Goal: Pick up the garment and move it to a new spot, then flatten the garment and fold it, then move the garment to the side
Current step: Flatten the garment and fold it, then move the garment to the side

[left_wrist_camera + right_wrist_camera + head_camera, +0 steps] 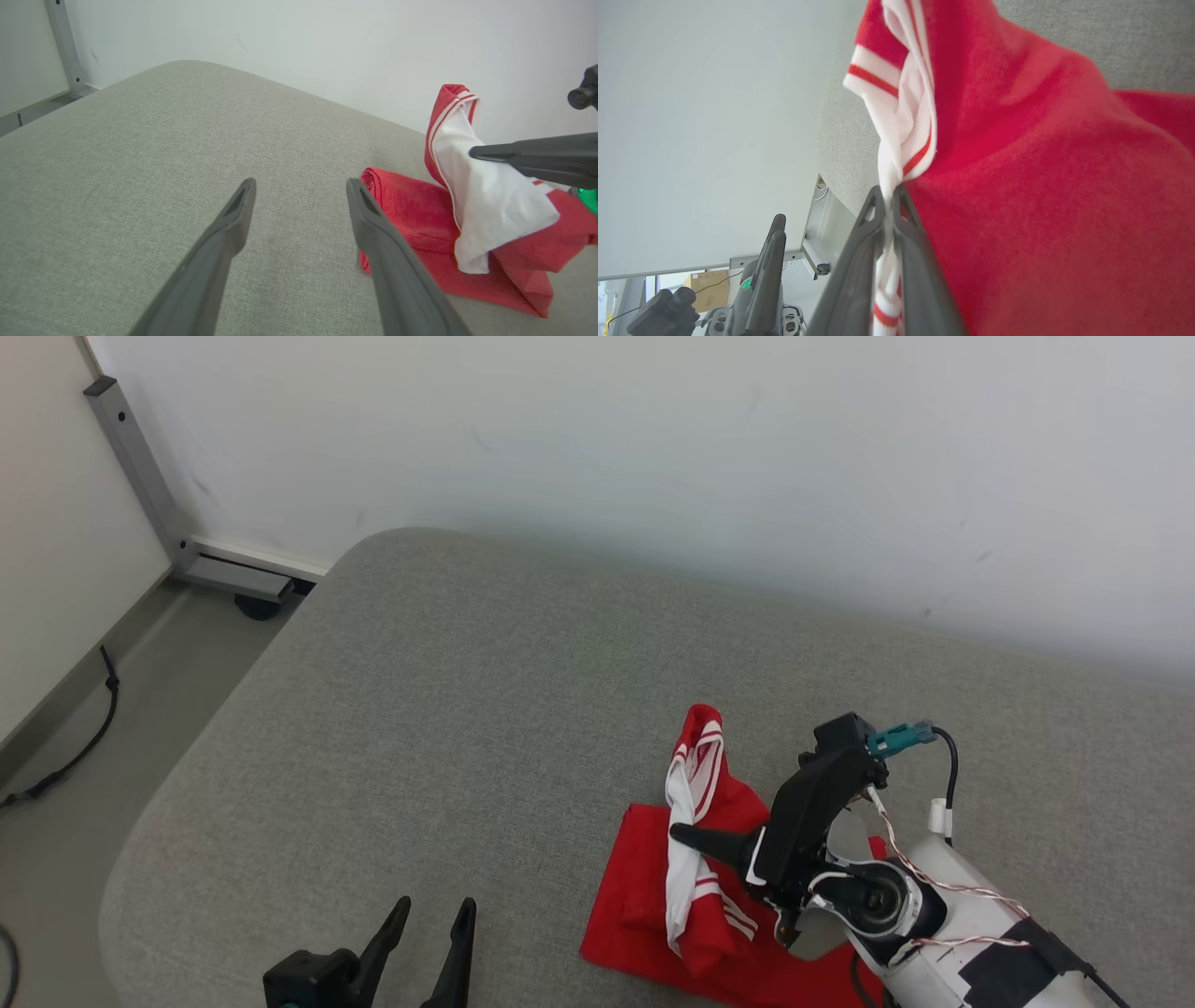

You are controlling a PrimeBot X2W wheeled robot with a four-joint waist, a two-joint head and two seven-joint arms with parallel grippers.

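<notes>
Cable [93,719]: dark, lying on the floor at far left of the head view.
Metal post [140,467]: grey, leaning along the wall [653,448], with its foot on the floor by the back left corner of the table.
Table [467,691]: grey cloth top with rounded corners, set against the white wall.
Left gripper [435,905] [301,184]: at the lower left of the head view, over bare grey cloth. Its jaws are spread wide with nothing between them. It sits to the left of the garment and apart from it. The right wrist view shows it edge-on [777,228].
Garment [644,887] [406,210] [1041,186]: red with white trim and thin red stripes, right of centre near the front edge of the table. The lower part lies folded flat on the cloth. One fold is pulled up and stands above the rest, possibly a collar or cuff; the bunching hides which.
Right gripper [680,835] [472,153] [888,193]: comes in from the right with its fingers pointing left. The jaws are pinched tight on the white striped trim, and the raised fold hangs from them.
</notes>
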